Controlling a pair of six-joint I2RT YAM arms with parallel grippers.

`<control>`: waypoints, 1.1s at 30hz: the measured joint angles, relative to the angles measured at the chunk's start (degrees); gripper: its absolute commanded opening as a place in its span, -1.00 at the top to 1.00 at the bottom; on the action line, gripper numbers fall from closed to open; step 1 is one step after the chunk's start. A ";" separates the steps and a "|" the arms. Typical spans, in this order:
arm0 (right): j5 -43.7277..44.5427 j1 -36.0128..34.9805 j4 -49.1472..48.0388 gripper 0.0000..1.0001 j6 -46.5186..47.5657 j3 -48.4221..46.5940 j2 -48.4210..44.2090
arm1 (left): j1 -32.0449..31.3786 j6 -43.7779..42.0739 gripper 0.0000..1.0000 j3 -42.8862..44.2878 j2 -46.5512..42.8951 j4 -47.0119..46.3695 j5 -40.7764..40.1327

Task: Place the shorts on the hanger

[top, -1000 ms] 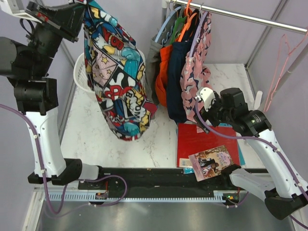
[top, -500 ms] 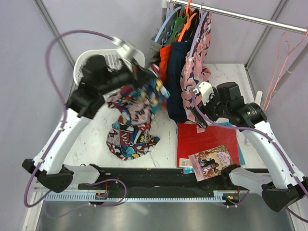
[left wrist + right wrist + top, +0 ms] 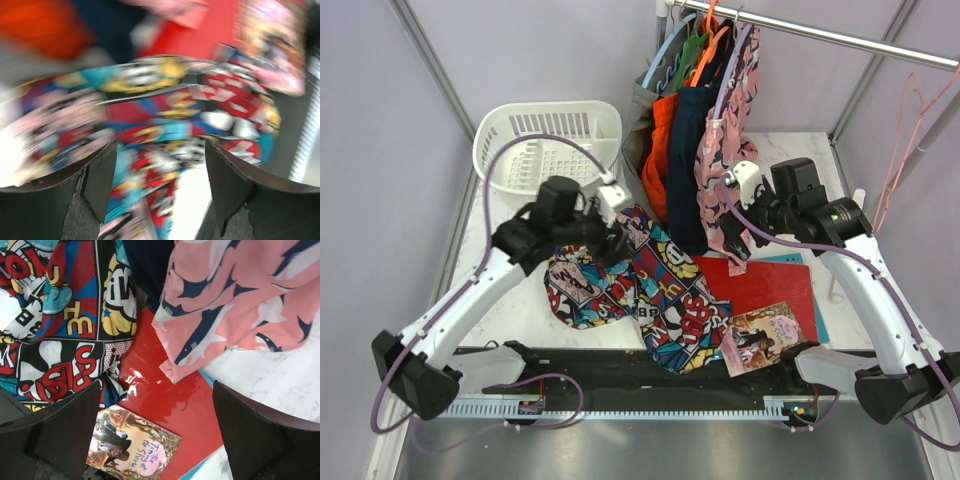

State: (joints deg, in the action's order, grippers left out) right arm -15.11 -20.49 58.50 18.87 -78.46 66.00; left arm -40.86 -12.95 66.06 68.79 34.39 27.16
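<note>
The comic-print shorts (image 3: 660,295) lie spread on the table, from its middle to the front edge, partly over the red book. My left gripper (image 3: 617,243) is moving fast, well above their upper part. In the blurred left wrist view its fingers (image 3: 100,175) stand apart, with the shorts (image 3: 165,110) below them and no cloth gripped. My right gripper (image 3: 732,225) is open beside the hanging pink patterned garment (image 3: 730,150). Its wrist view looks down on the shorts (image 3: 65,315) and the pink garment (image 3: 240,295). The pale-pink wire hanger (image 3: 905,130) hangs bare at the far right.
A white laundry basket (image 3: 545,140) stands at the back left. Several garments on coloured hangers hang from the rail (image 3: 840,40) at the back. A red book (image 3: 765,285) and a picture book (image 3: 760,335) lie at the front right.
My left arm swung down from high up, where it held the shorts hanging, to a lower place well above the table. Its jaws opened and the shorts now lie spread out. The right arm shifted slightly.
</note>
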 measured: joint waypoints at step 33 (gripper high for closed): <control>22.93 -28.41 -16.72 -0.80 0.37 -38.47 62.82 | 52.74 6.14 -0.71 -13.94 -22.49 -1.73 12.83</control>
State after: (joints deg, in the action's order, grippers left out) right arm 7.81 -48.90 41.78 19.25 -116.92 128.81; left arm 11.88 -6.81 52.12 46.30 32.67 39.99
